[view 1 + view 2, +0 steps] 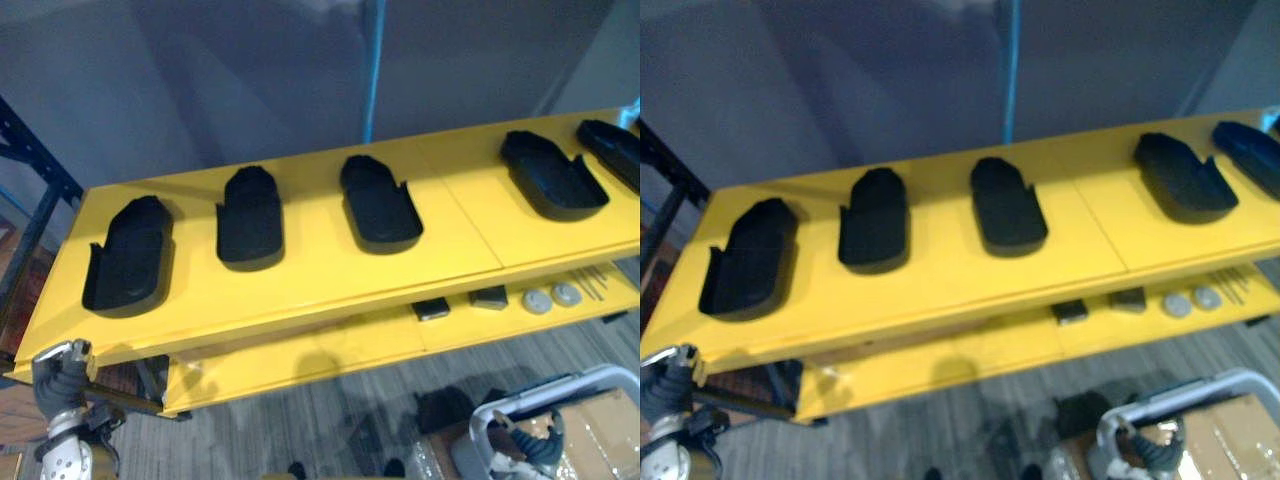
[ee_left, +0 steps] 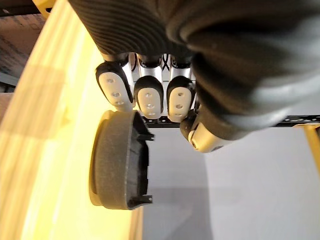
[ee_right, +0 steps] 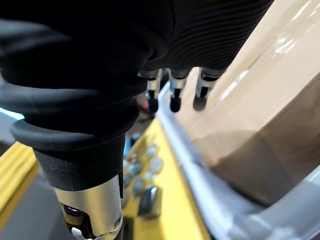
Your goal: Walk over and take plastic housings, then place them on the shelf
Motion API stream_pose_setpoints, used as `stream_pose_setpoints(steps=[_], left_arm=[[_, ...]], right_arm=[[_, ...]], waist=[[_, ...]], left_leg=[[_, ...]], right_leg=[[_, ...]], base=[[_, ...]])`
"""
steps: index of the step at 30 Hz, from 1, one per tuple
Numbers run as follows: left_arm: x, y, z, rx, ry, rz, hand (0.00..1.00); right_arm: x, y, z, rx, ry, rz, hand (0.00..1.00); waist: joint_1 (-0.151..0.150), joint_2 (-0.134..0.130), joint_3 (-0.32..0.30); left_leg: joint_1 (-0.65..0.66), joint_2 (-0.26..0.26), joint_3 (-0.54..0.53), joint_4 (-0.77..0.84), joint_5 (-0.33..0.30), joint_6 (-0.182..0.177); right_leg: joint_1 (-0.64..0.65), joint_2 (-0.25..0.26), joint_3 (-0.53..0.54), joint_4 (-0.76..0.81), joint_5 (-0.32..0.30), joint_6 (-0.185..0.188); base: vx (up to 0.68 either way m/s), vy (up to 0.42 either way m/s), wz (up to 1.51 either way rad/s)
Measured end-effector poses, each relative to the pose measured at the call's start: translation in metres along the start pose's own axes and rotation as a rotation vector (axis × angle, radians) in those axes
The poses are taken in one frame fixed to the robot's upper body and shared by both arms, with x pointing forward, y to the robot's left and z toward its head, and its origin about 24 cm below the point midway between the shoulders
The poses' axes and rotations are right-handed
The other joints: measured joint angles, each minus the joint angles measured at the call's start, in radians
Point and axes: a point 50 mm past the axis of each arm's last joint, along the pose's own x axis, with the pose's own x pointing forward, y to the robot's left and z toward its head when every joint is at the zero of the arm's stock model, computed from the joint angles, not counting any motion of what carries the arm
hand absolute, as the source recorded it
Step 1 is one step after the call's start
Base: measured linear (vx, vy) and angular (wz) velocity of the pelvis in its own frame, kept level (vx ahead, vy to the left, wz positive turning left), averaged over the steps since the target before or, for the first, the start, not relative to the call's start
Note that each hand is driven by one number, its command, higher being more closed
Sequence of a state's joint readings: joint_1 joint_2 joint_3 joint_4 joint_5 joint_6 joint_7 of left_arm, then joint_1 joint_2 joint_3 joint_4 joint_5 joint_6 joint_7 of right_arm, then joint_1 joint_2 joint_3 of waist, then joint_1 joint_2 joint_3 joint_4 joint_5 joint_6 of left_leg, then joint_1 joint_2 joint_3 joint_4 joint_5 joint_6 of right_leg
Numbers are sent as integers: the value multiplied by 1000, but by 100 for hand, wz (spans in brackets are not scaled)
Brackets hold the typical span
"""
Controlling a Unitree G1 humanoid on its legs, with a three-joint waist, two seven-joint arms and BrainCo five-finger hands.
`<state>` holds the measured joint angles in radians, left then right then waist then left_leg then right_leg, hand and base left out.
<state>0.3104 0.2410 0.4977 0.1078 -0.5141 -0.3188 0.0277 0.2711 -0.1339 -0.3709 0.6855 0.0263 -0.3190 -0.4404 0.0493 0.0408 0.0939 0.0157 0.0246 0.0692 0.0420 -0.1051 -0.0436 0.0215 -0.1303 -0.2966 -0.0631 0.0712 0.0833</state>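
Several black plastic housings lie in a row on the top tier of a yellow shelf (image 1: 300, 290): one at the left end (image 1: 128, 255), two near the middle (image 1: 249, 218) (image 1: 380, 203), and others to the right (image 1: 550, 175). My left hand (image 1: 62, 378) is at the shelf's left front corner, closed and empty. In the left wrist view its fingers (image 2: 149, 97) point at a housing (image 2: 117, 160) on the yellow board, with a gap between them. My right hand (image 1: 532, 447) is low at the right by a cart, its fingers (image 3: 174, 95) straight and empty.
The shelf's lower tier (image 1: 400, 335) holds two small dark blocks (image 1: 432, 309) and grey round discs (image 1: 551, 297). A grey-framed cart (image 1: 560, 395) with a cardboard box (image 1: 600, 430) stands at lower right. A dark blue rack post (image 1: 40, 160) rises at the left.
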Motion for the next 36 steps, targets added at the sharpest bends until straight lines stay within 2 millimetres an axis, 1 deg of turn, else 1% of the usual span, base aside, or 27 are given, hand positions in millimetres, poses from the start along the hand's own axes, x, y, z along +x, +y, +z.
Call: stream_pose_setpoints(steps=[2, 5, 9, 12, 14, 18, 19, 22, 26, 32, 36], left_arm=[[4, 2, 0, 11, 2, -3, 100], [10, 5, 3, 3, -2, 3, 100], [15, 3, 0, -10, 6, 7, 100], [19, 0, -2, -19, 19, 7, 100], [23, 1, -4, -14, 35, 8, 100], [28, 3, -5, 8, 55, 7, 100], [30, 7, -14, 21, 109, 22, 100], [32, 9, -16, 27, 121, 28, 100], [36, 8, -13, 35, 118, 22, 100], [42, 4, -16, 32, 134, 20, 100], [54, 4, -10, 60, 131, 14, 100]], right_arm=[[1, -2, -1, -9, 3, 6, 0], [2, -2, -1, 38, 22, 13, 0], [3, -5, -5, 71, 49, 6, 0], [4, -5, -5, 30, 37, 30, 0], [3, -1, -3, -13, 18, 71, 0], [3, 3, -2, -11, 15, 102, 0], [5, 6, 2, -23, -3, 123, 0], [5, 6, 1, -29, 7, 121, 0], [6, 4, 1, -37, 7, 121, 0], [12, -1, 6, -53, -12, 117, 0], [14, 0, 9, -51, -21, 131, 0]], waist=[[-6, 3, 5], [-8, 3, 7], [-9, 4, 8], [-12, 2, 9], [-12, 1, 9], [-13, -4, 13], [-13, -13, 18], [-20, -21, 21], [-23, -21, 22], [-23, -22, 23], [-33, -22, 37]], left_leg=[[0, 0, 5, 0, 0, 0], [1, 4, 24, -1, -1, -1], [0, 4, 28, -3, -1, -1], [1, 4, 33, -3, -1, -1], [3, 6, 36, -3, -2, -2], [7, 10, 45, -2, -4, -5], [18, 14, 55, 2, -11, -6], [18, 14, 55, 3, -11, -6], [18, 15, 61, 3, -12, -6], [21, 16, 76, 6, -16, -6], [19, 18, 83, 26, -27, -6]], right_leg=[[-4, 0, 3, 2, 0, 0], [-12, 4, 19, 4, 0, 0], [-19, 4, 25, 8, 0, 0], [-19, 4, 28, 8, 0, 0], [-19, 5, 30, 8, 0, 0], [-19, 9, 41, 9, 0, 0], [-19, 12, 54, 18, -2, -3], [-19, 12, 55, 18, -2, -3], [-20, 12, 56, 18, -2, -3], [-23, 13, 71, 19, -2, -3], [-24, 14, 78, 24, -2, -3]], base=[[-21, 2, -7], [-5, -6, -13], [5, -1, -4], [5, 1, -1], [8, -1, -3], [-7, -4, -9], [-25, -8, -19], [-8, -3, -6], [0, 0, 0], [0, 4, -6], [-12, 3, -6]])
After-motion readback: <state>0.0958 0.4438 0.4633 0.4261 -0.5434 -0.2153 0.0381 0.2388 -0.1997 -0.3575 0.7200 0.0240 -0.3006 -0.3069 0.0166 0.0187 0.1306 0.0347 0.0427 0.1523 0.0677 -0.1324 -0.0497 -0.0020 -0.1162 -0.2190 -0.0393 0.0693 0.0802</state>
